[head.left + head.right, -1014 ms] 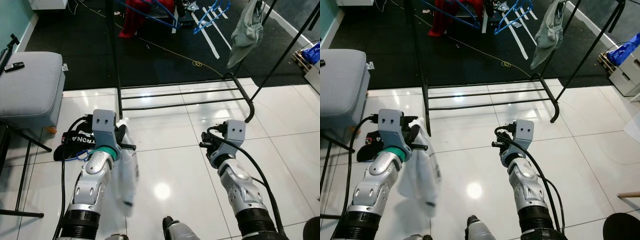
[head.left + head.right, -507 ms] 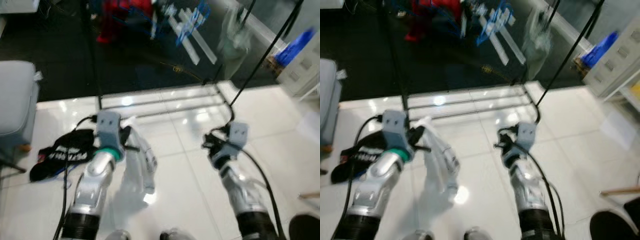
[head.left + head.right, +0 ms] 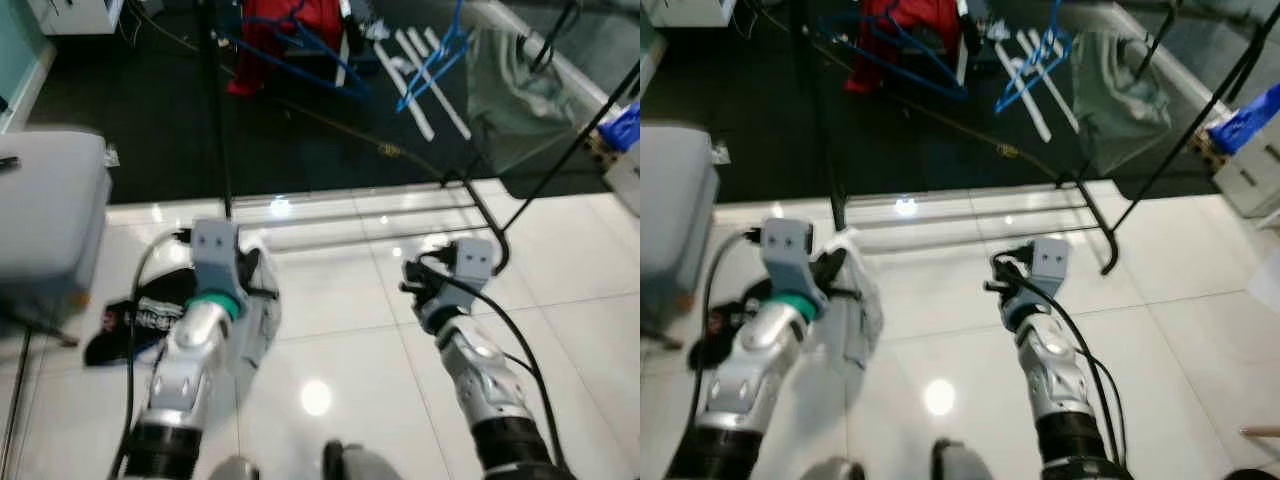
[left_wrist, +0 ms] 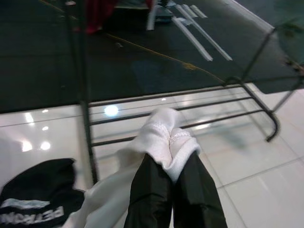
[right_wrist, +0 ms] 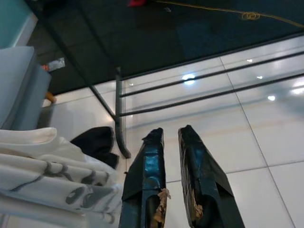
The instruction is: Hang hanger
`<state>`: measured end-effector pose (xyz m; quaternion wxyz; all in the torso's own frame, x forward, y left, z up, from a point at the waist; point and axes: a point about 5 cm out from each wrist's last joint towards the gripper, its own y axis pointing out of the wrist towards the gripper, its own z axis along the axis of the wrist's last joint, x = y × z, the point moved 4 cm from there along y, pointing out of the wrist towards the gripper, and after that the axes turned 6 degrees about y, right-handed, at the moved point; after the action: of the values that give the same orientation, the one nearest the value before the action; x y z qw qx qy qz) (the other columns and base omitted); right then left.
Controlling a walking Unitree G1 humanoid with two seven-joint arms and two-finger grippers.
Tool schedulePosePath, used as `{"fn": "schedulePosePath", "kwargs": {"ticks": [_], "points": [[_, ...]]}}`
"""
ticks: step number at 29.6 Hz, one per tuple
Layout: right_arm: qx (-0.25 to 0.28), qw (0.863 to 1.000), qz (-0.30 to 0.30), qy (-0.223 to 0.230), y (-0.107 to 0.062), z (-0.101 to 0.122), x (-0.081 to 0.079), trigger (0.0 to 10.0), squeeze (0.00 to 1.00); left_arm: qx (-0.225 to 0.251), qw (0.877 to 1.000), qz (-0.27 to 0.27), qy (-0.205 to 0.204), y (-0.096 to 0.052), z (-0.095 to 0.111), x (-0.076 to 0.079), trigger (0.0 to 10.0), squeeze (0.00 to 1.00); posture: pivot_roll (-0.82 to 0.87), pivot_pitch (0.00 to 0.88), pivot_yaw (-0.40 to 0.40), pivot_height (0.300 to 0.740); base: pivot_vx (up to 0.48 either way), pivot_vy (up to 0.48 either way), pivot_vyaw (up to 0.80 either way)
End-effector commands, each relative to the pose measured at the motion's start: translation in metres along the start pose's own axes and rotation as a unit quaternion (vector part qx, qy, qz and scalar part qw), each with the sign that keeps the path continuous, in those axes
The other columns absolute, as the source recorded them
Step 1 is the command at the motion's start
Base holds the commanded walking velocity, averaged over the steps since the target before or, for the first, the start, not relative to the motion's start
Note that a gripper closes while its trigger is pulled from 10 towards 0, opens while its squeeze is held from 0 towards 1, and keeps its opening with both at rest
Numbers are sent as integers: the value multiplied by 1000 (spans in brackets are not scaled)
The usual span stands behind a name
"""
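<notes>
Fingers of the left gripper are pressed together on a fold of white garment, the cloth bunched over their tips; fingers of the right gripper stand a narrow gap apart with nothing between them.

Left eye view: somewhat blurred. The left arm reaches forward over glossy white floor tiles, the garment hanging from its gripper beside the forearm. A black garment with white lettering lies on the floor to the left of that arm. A grey cushioned seat stands further left. The black clothes rack has its base bars on the tiles ahead, its uprights rising out of frame; a pale green garment hangs from it at the right. No hanger can be made out in either gripper. Blue hangers hang from the rack and a red garment lies on the dark mat beyond, well apart from both arms.

Right eye view: same scene. The right gripper is held just short of the rack base, empty.

Left wrist view: the rack's lower bars run across just beyond the held cloth; the black garment lies to one side.

Right wrist view: the white garment, grey-printed, hangs nearby, with a rack leg and the grey seat beyond it.
</notes>
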<state>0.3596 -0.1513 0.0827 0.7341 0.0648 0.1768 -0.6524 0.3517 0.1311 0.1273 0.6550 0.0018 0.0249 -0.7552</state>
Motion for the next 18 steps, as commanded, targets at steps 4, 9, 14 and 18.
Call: {"fn": "schedulePosePath", "kwargs": {"ticks": [4,9,14,18], "points": [[-4,1000,-20,3,-4,-3,13,10000,0,5,1000,-8,-13,-1,1,7,10000,0,-25,122,-8,740,307,0,0],[-1,1000,-21,6,-4,-2,13,10000,0,7,1000,-9,-14,0,3,7,10000,0,-27,116,-7,740,307,0,0],[-1,1000,-22,6,-4,-2,13,10000,0,9,1000,-12,-13,0,4,8,10000,0,-26,113,-7,740,308,0,0],[-1,1000,-22,5,-5,-2,14,10000,0,11,1000,-14,-13,0,5,9,10000,0,-27,108,-6,740,331,0,0]]}}
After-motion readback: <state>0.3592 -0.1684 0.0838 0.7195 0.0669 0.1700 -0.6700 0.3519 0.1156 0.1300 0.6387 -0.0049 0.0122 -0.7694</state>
